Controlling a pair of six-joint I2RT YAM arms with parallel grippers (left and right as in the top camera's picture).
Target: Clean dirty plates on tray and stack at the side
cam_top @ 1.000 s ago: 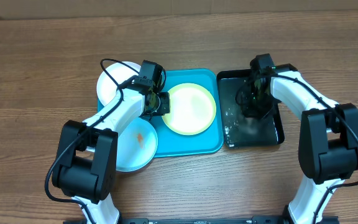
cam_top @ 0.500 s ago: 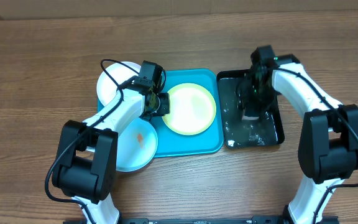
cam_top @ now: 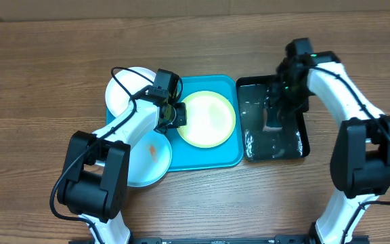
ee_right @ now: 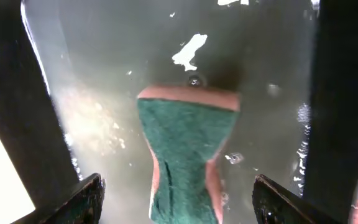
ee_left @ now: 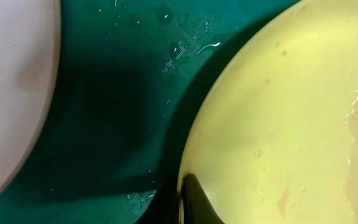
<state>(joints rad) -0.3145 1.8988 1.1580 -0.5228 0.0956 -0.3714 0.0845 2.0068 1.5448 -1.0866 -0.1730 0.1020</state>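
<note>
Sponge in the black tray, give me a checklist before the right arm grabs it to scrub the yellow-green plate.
1. The sponge lies between the fingers of the right claw: ok.
2. The right claw is shut on the sponge: not ok, its fingers stand clear of it.
3. The yellow-green plate sits on the turquoise tray: ok.
4. The plate's rim is held by the left claw: ok, one finger shows on each side.

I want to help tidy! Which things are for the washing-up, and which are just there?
For the job: white plate, yellow plate, blue plate, blue tray, sponge, wet black tray.
Just there: wooden table.
</note>
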